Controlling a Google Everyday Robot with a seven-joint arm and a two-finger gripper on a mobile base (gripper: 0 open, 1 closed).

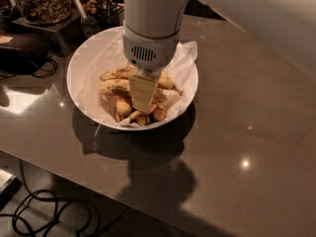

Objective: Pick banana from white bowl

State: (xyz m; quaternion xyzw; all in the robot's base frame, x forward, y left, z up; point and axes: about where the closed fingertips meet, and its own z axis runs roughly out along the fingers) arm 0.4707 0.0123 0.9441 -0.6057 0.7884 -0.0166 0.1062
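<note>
The white bowl [84, 58], lined with crumpled white paper, stands on the brown table and holds several speckled yellow bananas. The thickest long banana [112, 88] lies across the bowl's left middle. A slimmer one [116, 74] lies just behind it, and short stubby ones [123, 108] lie at the front. My gripper [143, 95] hangs straight down from the white arm [150, 28] into the middle of the bowl. It is at the right end of the long banana and hides the bananas under it. Whether it touches or holds a banana cannot be seen.
Clear containers of snacks [42, 1] on a dark stand are at the back left, close to the bowl. A dark object with cables [22, 51] lies at the left. The table's front edge [74, 179] runs diagonally, with cables on the floor [39, 214] below.
</note>
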